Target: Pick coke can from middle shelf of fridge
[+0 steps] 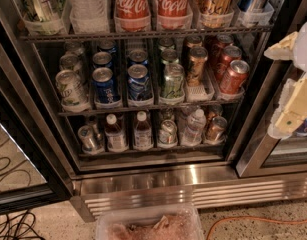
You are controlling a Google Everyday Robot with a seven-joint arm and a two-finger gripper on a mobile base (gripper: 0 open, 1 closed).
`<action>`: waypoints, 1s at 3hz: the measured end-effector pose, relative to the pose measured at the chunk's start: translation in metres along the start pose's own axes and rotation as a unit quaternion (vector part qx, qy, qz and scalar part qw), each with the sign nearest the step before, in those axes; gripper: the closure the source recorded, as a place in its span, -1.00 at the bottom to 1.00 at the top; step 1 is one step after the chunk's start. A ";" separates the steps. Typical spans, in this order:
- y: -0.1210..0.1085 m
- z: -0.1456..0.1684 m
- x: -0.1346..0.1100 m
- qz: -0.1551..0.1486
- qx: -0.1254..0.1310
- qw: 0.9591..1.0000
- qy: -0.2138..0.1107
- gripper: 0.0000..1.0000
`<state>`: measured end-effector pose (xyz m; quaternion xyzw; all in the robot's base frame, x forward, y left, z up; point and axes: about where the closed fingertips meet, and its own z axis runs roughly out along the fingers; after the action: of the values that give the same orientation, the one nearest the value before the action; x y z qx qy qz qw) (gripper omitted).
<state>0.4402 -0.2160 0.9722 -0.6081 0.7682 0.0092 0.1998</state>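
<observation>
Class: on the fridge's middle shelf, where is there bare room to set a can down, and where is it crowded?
Bare patch: the tray front in front of the bronze can, between the green can and the front coke can. Every other row is packed to the front. The hand hangs open outside, at right.

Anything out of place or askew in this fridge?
Nothing spilled or damaged. The front coke can on the middle shelf appears to lean right, possibly perspective. The gripper hangs open at the right edge.
</observation>
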 end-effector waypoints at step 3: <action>0.018 0.022 -0.008 -0.005 -0.090 0.991 -0.098 -1.00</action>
<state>0.4314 -0.1980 0.9502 -0.6240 0.7375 0.1371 0.2189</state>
